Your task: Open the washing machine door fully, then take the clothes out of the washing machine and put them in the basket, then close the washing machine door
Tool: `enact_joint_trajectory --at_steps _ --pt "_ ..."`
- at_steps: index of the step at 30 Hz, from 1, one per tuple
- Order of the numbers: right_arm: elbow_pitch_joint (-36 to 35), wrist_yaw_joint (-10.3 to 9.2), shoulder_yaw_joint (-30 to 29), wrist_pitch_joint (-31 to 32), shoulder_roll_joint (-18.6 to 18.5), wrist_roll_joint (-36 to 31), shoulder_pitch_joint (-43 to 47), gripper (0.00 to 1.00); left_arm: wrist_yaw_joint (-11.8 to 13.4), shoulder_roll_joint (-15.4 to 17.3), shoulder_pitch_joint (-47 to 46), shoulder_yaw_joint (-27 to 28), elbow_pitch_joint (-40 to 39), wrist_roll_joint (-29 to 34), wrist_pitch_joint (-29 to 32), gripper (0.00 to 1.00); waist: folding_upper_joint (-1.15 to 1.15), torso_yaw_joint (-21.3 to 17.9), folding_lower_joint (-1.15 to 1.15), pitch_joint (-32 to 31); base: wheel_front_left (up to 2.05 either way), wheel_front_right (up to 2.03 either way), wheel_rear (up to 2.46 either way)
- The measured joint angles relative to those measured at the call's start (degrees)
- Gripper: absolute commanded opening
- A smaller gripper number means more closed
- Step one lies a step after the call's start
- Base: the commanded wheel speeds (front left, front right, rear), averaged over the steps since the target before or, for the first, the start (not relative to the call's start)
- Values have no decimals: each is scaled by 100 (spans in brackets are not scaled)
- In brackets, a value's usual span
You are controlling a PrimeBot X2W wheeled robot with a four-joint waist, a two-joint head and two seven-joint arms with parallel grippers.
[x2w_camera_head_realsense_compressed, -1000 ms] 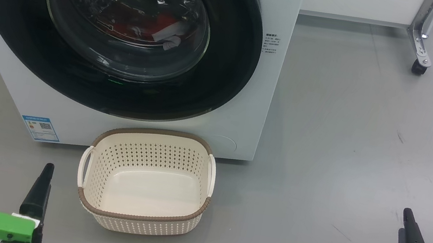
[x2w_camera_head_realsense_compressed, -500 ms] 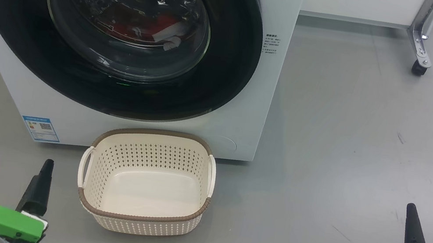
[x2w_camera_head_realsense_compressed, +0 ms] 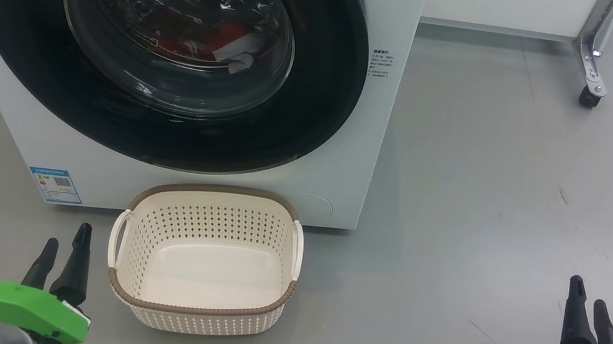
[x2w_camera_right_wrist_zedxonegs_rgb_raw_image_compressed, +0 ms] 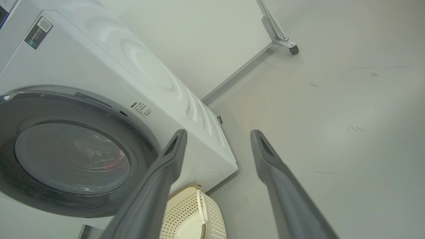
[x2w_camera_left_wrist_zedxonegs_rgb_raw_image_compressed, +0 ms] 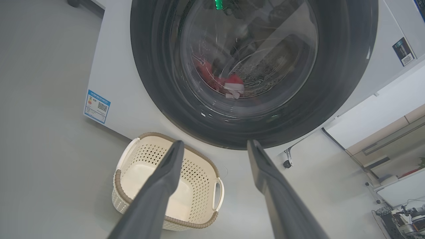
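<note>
The white washing machine (x2w_camera_head_realsense_compressed: 372, 139) fills the upper left of the head view, and its black-rimmed door (x2w_camera_head_realsense_compressed: 320, 92) looks shut against the front. Red and white clothes (x2w_camera_head_realsense_compressed: 221, 47) lie in the drum behind the glass, also visible as clothes (x2w_camera_left_wrist_zedxonegs_rgb_raw_image_compressed: 229, 84) in the left wrist view. On the floor in front of the machine stands the empty cream basket (x2w_camera_head_realsense_compressed: 195, 319). My left gripper (x2w_camera_head_realsense_compressed: 64, 240) is open just left of the basket. Far off at the lower right, my right gripper (x2w_camera_head_realsense_compressed: 589, 294) hangs open over bare floor. Both hold nothing.
A metal frame leg on a caster (x2w_camera_head_realsense_compressed: 588, 95) stands at the back right beside a white panel. Grey floor stretches open to the right of the machine. A blue label (x2w_camera_head_realsense_compressed: 55, 186) marks the machine's lower front.
Both grippers have turned, so two fingers of each now show in the head view; the left one has shifted slightly toward the basket. The door and basket have not moved.
</note>
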Motion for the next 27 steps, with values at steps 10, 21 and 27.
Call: enact_joint_trajectory --at_steps 10,21,27 --pt "-16 -231 348 -208 -185 -972 -2 100 271 96 -16 -331 1 958 -175 100 0 -4 0 -22 0 0 0" --pt "-18 -453 638 -407 -204 -1766 -3 100 467 92 -30 -535 -22 1750 -381 100 0 25 0 -21 0 0 0" --pt "-27 -537 844 -521 -255 -2247 -32 100 566 93 -40 -649 -20 2159 -524 100 0 23 0 -20 0 0 0"
